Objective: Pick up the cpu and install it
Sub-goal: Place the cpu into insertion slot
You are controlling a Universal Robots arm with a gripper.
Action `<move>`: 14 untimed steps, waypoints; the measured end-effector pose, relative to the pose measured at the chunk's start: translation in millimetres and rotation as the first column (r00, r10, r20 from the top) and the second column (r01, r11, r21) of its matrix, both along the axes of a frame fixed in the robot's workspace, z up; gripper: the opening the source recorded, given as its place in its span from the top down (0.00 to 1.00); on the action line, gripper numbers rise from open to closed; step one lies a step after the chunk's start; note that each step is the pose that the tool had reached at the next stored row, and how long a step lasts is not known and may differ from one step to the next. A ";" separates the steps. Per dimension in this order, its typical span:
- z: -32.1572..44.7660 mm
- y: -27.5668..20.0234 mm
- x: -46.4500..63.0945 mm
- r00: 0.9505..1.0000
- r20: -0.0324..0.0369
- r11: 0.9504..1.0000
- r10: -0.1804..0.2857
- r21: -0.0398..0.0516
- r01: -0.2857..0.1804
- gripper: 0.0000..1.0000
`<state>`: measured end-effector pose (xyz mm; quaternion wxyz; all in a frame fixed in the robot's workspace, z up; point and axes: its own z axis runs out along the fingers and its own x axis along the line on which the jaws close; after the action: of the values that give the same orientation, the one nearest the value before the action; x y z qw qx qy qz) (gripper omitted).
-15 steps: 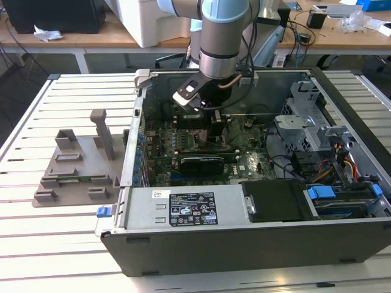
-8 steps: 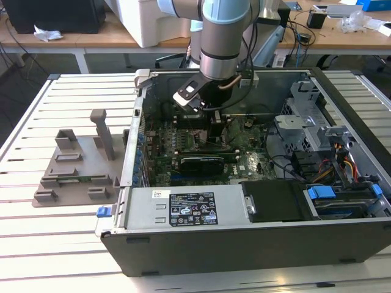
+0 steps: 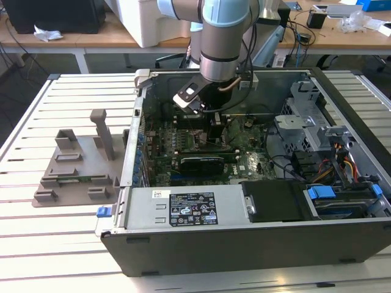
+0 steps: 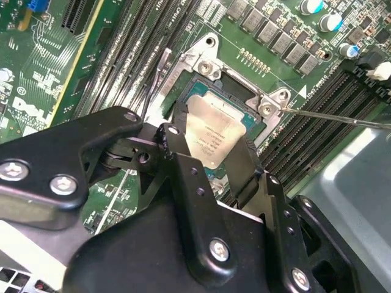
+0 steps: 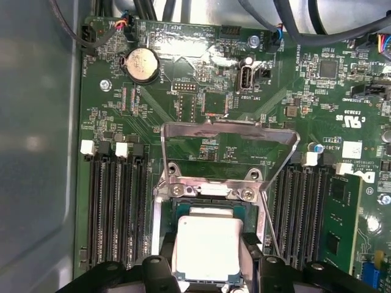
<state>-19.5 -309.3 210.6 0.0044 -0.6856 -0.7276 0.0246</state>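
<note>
Silvery-grey and square, the cpu point(image 5: 208, 247) sits between the black fingers point(image 5: 250, 250) of the gripper point(image 5: 208, 268), which has narrowed onto two of its opposite edges. It lies directly over the motherboard socket point(image 5: 241, 213), whose metal load frame point(image 5: 229, 131) stands hinged up; whether it's fully seated I can't tell. From the exterior view, the arm point(image 3: 223, 36) reaches down into the open computer case point(image 3: 244, 238), a grey plastic tray point(image 3: 73, 177) beside it.
</note>
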 end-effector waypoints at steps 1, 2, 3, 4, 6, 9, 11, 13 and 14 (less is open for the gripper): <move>4.7 0.5 0.0 1.000 0.000 1.000 0.000 0.000 0.000 0.47; 7.1 1.2 0.0 1.000 0.000 1.000 0.000 0.000 0.000 0.47; 9.1 2.3 0.0 1.000 0.000 1.000 0.000 0.000 0.000 0.49; 10.9 2.7 0.0 1.000 0.000 1.000 0.000 0.000 0.000 0.49; 17.2 2.7 0.0 1.000 0.000 1.000 0.000 0.000 0.000 0.62; 38.6 3.2 -0.1 1.000 0.000 1.000 0.000 0.000 0.000 0.80; 49.3 3.4 -0.1 1.000 0.000 1.000 0.001 0.000 -0.001 0.89; 68.2 3.8 -0.2 1.000 0.000 1.000 0.001 0.000 -0.001 0.89; 74.5 3.8 -0.2 1.000 0.000 1.000 0.002 0.000 -0.002 0.89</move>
<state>-19.6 -305.6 285.1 0.0043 -0.6850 -0.7281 0.0247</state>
